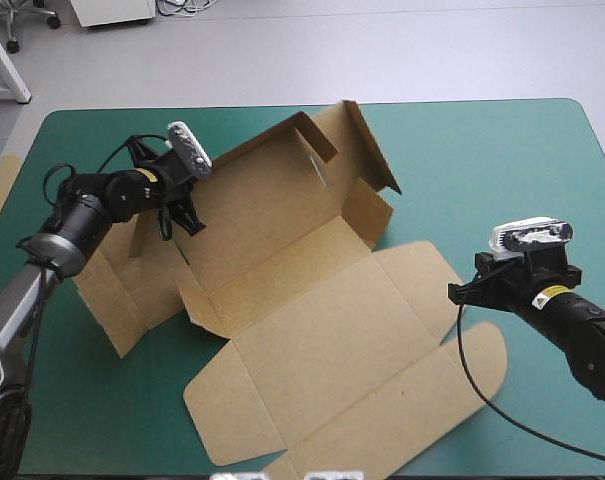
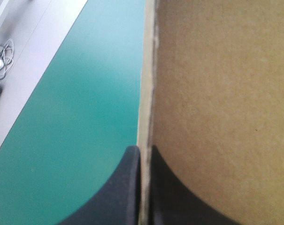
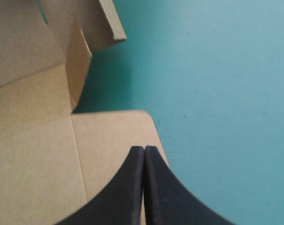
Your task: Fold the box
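Now, left claw (image 2: 144, 150) pinching box (image 1: 312, 310) wall edge, right claw (image 3: 144, 149) closed, empty, bare cover (image 3: 217, 93) beside.

Bare teal-green cover (image 1: 542, 160) right of box (image 1: 312, 330), raised walls (image 1: 367, 150) obstruct far left

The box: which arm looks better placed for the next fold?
Left, probably. The left gripper is shut on a raised wall of the box; the right gripper is shut on nothing, over the flat lid's corner.
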Available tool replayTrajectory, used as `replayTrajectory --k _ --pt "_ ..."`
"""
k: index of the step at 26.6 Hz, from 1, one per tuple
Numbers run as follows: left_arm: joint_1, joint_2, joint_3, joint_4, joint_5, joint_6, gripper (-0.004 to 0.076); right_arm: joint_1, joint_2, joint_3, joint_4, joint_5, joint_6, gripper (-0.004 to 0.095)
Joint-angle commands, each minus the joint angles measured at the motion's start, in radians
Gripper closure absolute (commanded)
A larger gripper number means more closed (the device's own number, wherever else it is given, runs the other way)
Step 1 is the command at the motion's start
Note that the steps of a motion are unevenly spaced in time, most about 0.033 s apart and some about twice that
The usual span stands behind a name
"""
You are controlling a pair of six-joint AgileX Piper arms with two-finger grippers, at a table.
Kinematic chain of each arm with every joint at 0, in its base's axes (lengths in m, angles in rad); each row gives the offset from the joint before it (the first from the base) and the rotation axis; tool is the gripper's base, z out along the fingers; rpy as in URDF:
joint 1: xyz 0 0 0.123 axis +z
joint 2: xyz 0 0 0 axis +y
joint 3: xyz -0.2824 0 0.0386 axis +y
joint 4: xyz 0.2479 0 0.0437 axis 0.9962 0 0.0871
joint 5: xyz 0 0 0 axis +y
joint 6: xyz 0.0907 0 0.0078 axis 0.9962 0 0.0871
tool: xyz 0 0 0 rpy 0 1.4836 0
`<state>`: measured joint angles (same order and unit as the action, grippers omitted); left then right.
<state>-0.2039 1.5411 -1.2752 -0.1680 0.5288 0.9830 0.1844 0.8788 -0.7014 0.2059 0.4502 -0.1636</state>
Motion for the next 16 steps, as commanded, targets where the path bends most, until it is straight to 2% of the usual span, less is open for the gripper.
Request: replayTrajectory --k 1,4,9,16 --pt "-0.085 -0.016 -0.036 0.037 -0.063 -0.008 0.0734 0.0 -0.011 -0.029 0.008 -0.055 -0.006 0.0927" --pt "-0.17 -0.012 -0.036 0.123 -0.061 -0.014 0.0734 0.0 -0.011 -0.029 0.023 -0.053 -0.006 0.0927" --pt "-0.195 -0.012 -0.036 0.253 -0.075 -0.069 0.0734 0.0 -0.011 -0.029 0.041 -0.053 -0.011 0.0927" --pt "-0.256 -0.07 -0.036 0.308 -0.092 -0.107 0.0734 0.0 -0.011 -0.029 0.058 -0.059 -0.05 0.0925"
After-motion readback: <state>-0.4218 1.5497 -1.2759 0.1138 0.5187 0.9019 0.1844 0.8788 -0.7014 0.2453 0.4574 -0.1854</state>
